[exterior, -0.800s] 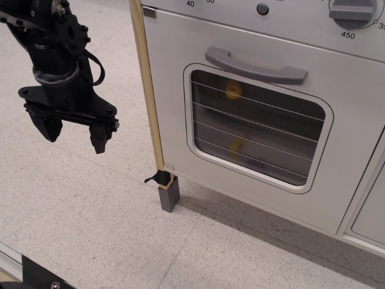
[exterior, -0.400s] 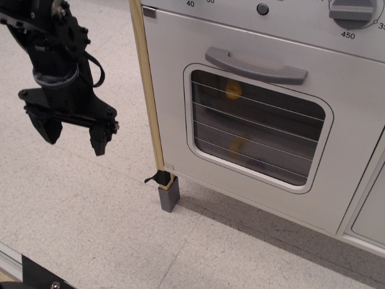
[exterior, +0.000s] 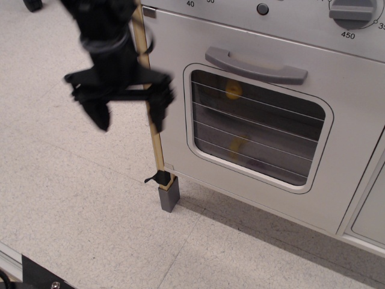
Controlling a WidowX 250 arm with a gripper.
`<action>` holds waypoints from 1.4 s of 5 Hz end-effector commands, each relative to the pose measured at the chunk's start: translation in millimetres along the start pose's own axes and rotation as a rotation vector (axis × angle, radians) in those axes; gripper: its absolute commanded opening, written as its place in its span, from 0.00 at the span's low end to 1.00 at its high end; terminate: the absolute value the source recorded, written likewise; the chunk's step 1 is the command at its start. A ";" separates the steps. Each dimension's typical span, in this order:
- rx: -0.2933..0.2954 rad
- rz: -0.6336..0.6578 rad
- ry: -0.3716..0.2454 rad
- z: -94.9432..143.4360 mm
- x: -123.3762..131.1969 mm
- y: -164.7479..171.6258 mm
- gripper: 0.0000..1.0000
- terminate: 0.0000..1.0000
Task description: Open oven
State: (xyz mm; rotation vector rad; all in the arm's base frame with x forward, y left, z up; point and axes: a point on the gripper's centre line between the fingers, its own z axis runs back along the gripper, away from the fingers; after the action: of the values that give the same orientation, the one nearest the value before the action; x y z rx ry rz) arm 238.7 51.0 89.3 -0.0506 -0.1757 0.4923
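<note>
Single view, observation.image. The large pale grey-white toy oven fills the right of the frame, door closed flush. Its grey bar handle runs lengthwise across the door above the rounded wire-lined window, long axis near horizontal, sloping slightly down to the right. The black claw is motion-blurred at the wooden edge trim, left of the handle and a little below it; its two fingers point downward, spread apart, gripping nothing. My judgement: the coming move requires travel rightward and slightly up to the handle.

Count: one claw, one oven, one handle, one window, one dial, one small dark button, one grey foot block.
</note>
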 end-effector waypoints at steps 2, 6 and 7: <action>-0.182 0.667 -0.229 32.9 58.4 -62.1 1.00 0.00; -0.293 1.043 -0.088 -12.6 89.2 -89.6 1.00 0.00; -0.280 1.034 -0.074 -22.2 88.7 -90.9 1.00 0.00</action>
State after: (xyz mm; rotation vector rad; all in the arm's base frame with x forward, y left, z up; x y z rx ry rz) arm 355.5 -1.3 72.2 -0.3761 -0.2463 1.5106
